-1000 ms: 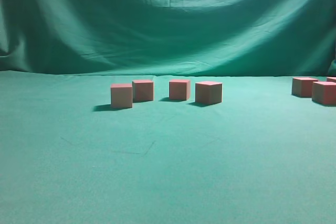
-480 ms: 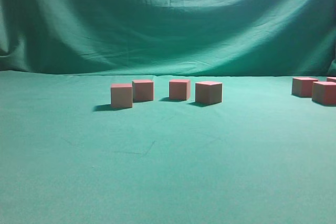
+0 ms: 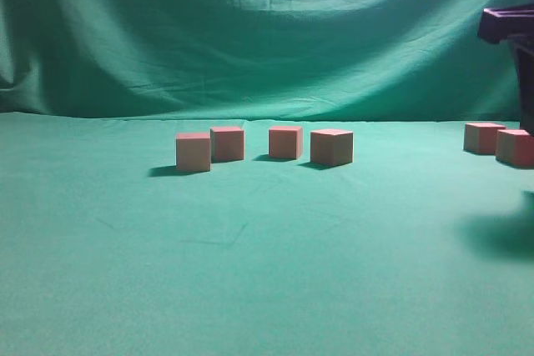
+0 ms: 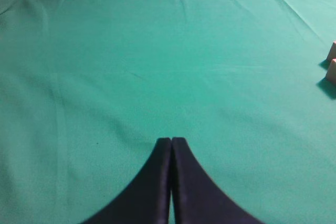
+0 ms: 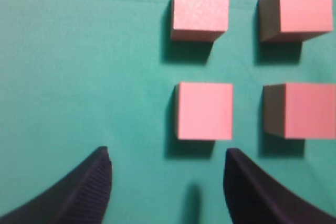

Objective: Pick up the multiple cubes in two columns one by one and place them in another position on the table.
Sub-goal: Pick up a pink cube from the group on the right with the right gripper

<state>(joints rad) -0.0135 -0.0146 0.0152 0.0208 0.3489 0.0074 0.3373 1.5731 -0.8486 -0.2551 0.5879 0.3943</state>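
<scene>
Left gripper [image 4: 171, 141] rests pinched shut, empty, over bare table [image 3: 250, 273]; four cubes [image 3: 264, 146] sit mid-table. Right gripper [image 5: 167, 174], absent a second ago, now hangs at the right edge over the two-column cubes [image 5: 203, 110], jaws apart, holding nothing. Likely the next pick; open cloth lies left of the columns.

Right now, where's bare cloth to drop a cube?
Free: the table in front of the four middle cubes, and the stretch between them and the right-edge cubes. Crowded: far right, where the right end effector hangs open.
</scene>
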